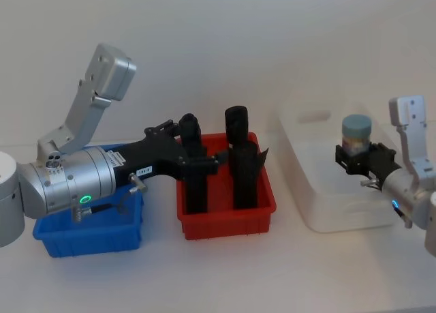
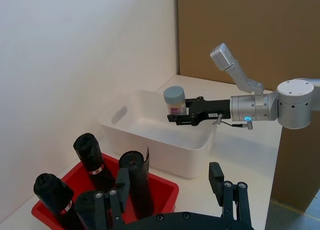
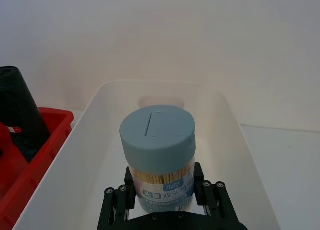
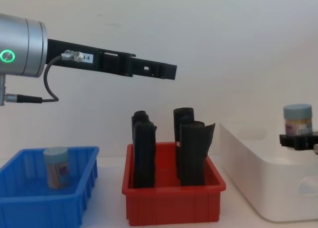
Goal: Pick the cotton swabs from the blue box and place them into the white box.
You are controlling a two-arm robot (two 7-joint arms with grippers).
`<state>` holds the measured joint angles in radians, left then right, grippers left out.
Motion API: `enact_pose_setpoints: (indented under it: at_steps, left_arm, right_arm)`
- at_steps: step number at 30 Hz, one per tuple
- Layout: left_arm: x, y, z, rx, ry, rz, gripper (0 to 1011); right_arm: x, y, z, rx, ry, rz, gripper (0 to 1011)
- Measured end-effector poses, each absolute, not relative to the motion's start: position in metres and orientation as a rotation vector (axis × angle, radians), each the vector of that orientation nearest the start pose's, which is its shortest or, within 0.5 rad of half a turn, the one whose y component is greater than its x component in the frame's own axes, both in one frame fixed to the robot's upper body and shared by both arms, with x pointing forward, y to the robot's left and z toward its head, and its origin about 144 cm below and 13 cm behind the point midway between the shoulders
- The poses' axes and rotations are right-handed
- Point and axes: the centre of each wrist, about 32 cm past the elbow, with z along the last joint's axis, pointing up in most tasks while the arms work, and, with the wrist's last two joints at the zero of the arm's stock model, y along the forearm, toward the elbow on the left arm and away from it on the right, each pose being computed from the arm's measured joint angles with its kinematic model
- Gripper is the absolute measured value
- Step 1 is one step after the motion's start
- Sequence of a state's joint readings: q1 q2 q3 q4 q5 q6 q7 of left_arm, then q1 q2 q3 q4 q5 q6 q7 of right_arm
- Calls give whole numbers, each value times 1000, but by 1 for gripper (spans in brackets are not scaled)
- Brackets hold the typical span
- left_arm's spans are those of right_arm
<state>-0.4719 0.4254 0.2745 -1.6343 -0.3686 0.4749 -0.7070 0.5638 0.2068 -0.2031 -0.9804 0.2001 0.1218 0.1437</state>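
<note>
**White tabletop, three bins in a row; one tub held over the white box**

White table [image 1: 272, 279] against a plain white wall.

One cotton swabs tub [image 3: 157, 140], upright, pale blue-grey lid on top and label facing out, is in the right gripper [image 1: 357, 157]. The fingers pinch its lower body from both sides. It hangs over the white box [image 4: 253, 183], lid above rim level and clear of the walls. The box sits on the robot's right.

A second cotton swabs tub [image 4: 55, 167] stands upright inside the blue box [image 4: 44, 210], on the robot's left, towards the middle of the bin.

The red bin [image 4: 171, 205] sits between the blue and white boxes, near each and touching neither. It holds four black rolls [image 4: 191, 153] on end, leaning slightly, their tops well above the rim.

The left gripper [image 4: 164, 71] reaches out level from over the blue box, high above the red bin and the roll tops. Its fingers are spread, with nothing between them.
</note>
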Motion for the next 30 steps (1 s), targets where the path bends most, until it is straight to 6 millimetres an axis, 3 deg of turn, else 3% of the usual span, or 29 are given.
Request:
enact_pose_setpoints:
  at_steps: [13,16,21,27,30]
  left_arm:
    - [546,262,1322,177,-25,636,1004]
    - [546,262,1322,177,-25,636,1004]
    - [546,262,1322,177,-25,636,1004]
    - [546,262,1322,177,-25,636,1004]
    - [546,262,1322,177,-25,636,1004]
  right_arm:
    - [616,-269,1178,-223,92,-1345,648]
    - [615,-270,1178,-218,88,-1348,705]
    - [614,-270,1178,-207,84,-1355,883]
    - [613,-271,1179,-197,78,-1360,992]
    - [612,-271,1179,-190,73,-1363,1001]
